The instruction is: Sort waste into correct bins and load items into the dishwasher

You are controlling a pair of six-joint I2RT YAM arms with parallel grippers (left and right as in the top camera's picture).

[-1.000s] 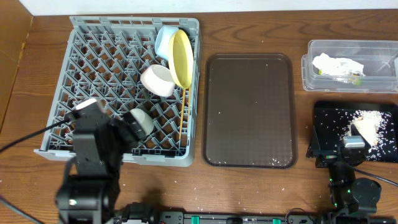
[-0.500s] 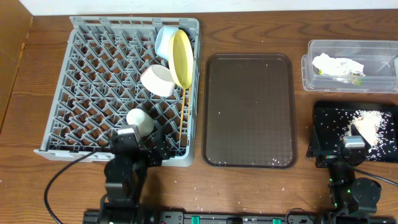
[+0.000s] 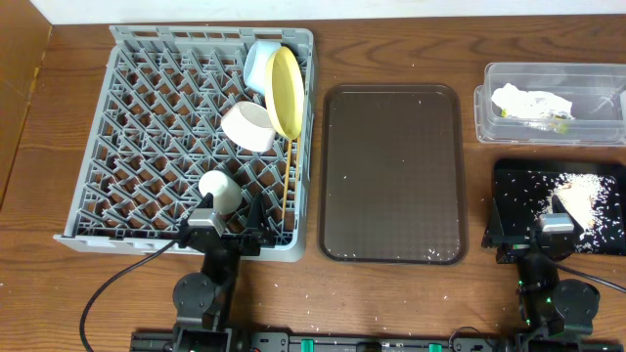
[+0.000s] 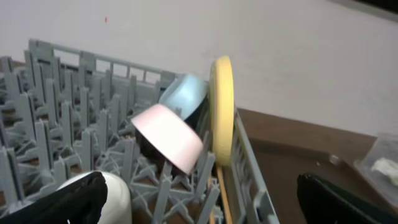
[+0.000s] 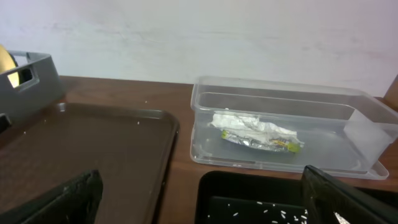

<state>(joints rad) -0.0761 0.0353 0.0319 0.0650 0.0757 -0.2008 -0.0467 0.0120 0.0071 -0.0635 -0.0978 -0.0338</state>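
Left arm: a second ago it reached over the near corner of the dish rack (image 3: 147, 117); it is still at the rack's near edge.
Left gripper (image 4: 199, 186): spread wide with nothing between the fingers; in the left wrist view it looks out across the rack from the near side.
White cup (image 3: 221, 188): lies in the near rows of the rack, beside the left gripper. I judge it has just been let go and counts as loaded.
Other dishes: 1 yellow plate (image 3: 285, 91) stands on edge at the rack's right side, with 1 blue bowl (image 3: 258, 61) just behind it and 1 pale bowl (image 3: 247, 126) tilted against it.
Chopstick (image 3: 288, 186): lies along the rack's right wall, running from the plate toward the near edge.
Brown tray (image 3: 391, 176): holds only a few scattered grains, no dish and no wrapper.
Clear bin (image 3: 509, 73): holds 1 crumpled wrapper (image 3: 528, 101).
Black bin (image 3: 509, 176): holds spilled rice (image 3: 579, 196).
Right gripper (image 5: 199, 183): also spread, holding nothing, parked low at the near right and facing the 2 bins; unchanged over the last second.
Meaning for the task: with the tray bare, the waste in its bins and both grippers empty, sorting and loading look finished or nearly so.
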